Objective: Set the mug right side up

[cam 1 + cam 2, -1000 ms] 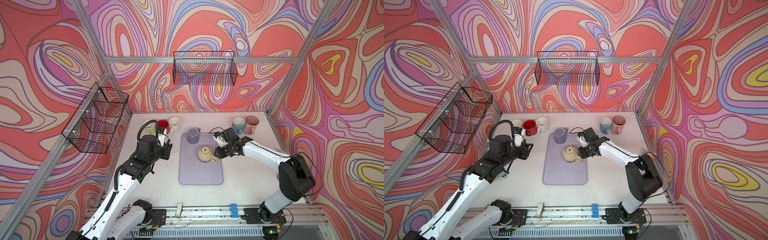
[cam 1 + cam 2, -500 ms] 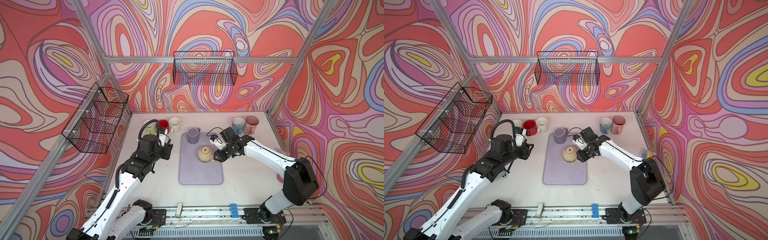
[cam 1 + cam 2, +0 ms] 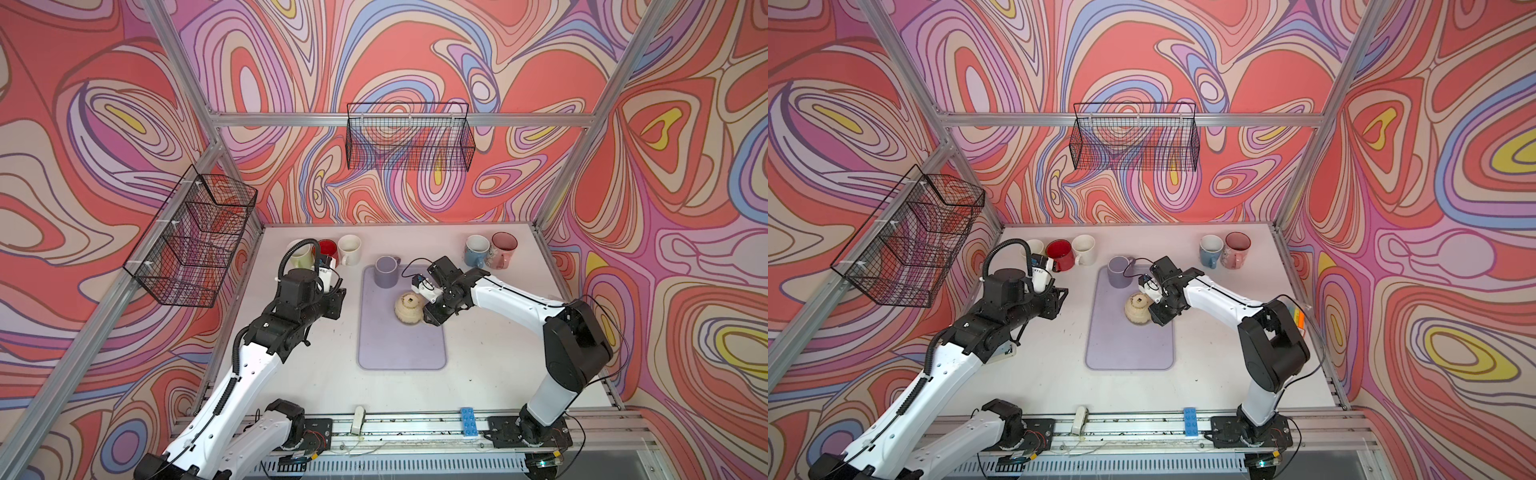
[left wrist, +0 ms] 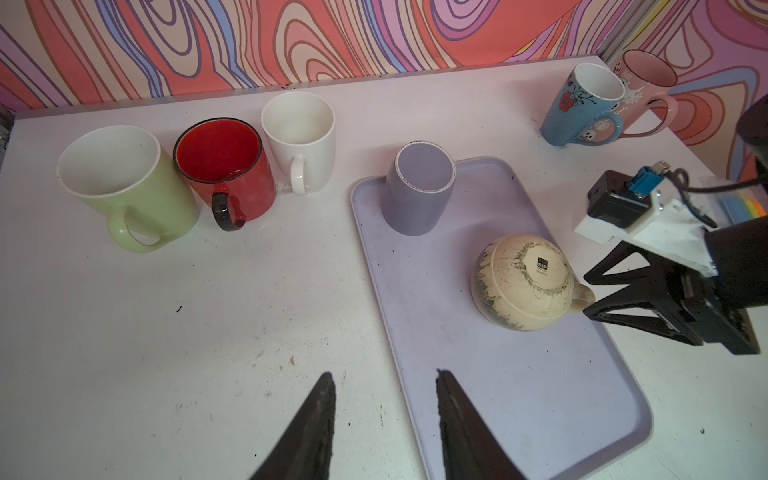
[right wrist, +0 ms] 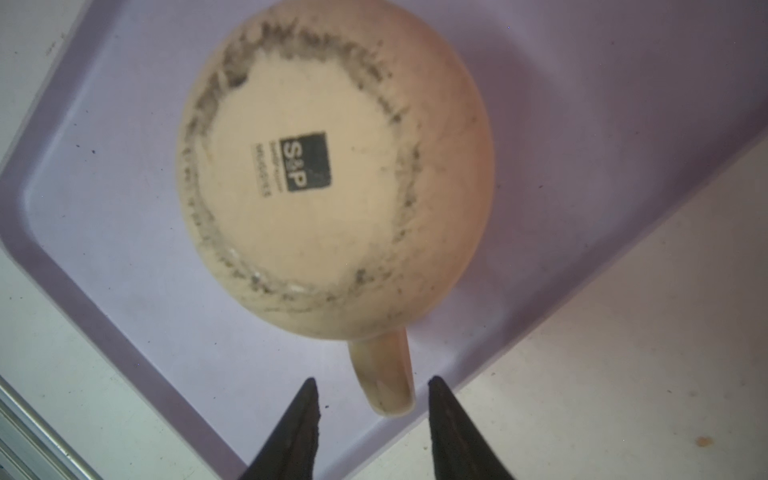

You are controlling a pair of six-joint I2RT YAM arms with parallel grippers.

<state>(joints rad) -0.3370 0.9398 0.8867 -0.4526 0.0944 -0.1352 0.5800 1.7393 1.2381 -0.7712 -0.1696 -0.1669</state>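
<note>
Right gripper (image 5: pixel 371 395) has advanced to the inverted cream mug (image 5: pixel 332 174) just ahead on the tray (image 5: pixel 104 145); jaws parted, handle (image 5: pixel 382 374) between them, ungripped. Judged: ready to close, then flip.

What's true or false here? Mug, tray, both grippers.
1. The cream mug stands base up on the tray. True.
2. The right gripper is shut on the mug's body. False: its jaws are open, one on each side of the handle.
3. The left gripper holds nothing. True.
4. The purple mug lies on its side. False: it stands upright on the tray.
5. The red mug is on the tray. False: it stands on the table.
</note>
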